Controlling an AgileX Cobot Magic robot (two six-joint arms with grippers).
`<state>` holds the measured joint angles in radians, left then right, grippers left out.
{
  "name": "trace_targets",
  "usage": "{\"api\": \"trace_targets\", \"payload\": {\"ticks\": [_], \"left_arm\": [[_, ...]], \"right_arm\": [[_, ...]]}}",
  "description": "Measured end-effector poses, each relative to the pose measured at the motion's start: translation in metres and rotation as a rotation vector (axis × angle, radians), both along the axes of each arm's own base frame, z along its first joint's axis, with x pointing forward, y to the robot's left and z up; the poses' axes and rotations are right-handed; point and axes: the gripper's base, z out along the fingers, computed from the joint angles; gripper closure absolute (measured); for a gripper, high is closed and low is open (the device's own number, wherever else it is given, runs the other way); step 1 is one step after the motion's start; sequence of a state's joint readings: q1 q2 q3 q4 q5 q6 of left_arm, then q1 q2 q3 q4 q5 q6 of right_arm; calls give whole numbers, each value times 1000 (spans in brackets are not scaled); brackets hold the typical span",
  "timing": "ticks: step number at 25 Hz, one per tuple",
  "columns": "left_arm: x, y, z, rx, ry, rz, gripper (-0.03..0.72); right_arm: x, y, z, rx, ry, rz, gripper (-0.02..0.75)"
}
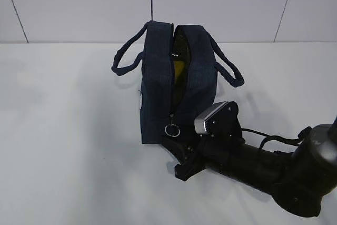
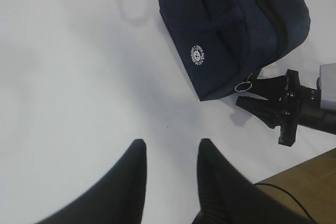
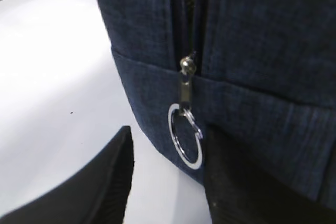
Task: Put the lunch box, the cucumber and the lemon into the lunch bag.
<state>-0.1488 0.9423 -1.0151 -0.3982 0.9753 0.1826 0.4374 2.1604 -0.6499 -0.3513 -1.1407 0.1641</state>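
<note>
On the white table, left to right:

Table: a plain white surface (image 1: 63, 146), with a wooden edge (image 2: 304, 179) showing at the lower right of the left wrist view.

Left gripper: the left gripper (image 2: 170, 169) hangs above bare table, well apart from the bag, jaws spread with a clear gap between the two dark fingers (image 2: 131, 177) and nothing held.

Lunch bag: the dark navy lunch bag (image 1: 158, 85) stands upright near the middle of the table, one padded handle (image 1: 126, 56) looping out to the left and the other (image 1: 229, 67) to the right. A round white logo (image 2: 197, 55) marks its side.

Zipper: the top zipper (image 1: 176, 61) is parted along most of its length; the slider (image 3: 186, 66) sits low on the near end of the bag, with the silver ring pull (image 3: 185, 136) hanging from it.

Contents: through the parted zipper something yellow (image 1: 179, 69) shows, probably the lemon, with a dark glossy shape (image 1: 181, 46) above it that is too shadowed to name.

Right gripper: the right gripper (image 3: 168, 177) is at the near end of the bag, jaws apart, one finger (image 3: 105, 182) on the table side and the other just below the ring, which hangs between them ungripped.
</note>
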Motion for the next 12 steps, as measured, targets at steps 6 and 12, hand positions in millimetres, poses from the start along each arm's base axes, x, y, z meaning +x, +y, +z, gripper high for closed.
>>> {"api": "trace_targets", "payload": {"ticks": [6,12], "left_arm": [[0,-1,1,-17,3,-3,452],[0,-2,1,-26,4,-4,452]], "right_arm": [[2,2,1,4,-12,10,387],[3,4,2,4,-19,28,387]]}}
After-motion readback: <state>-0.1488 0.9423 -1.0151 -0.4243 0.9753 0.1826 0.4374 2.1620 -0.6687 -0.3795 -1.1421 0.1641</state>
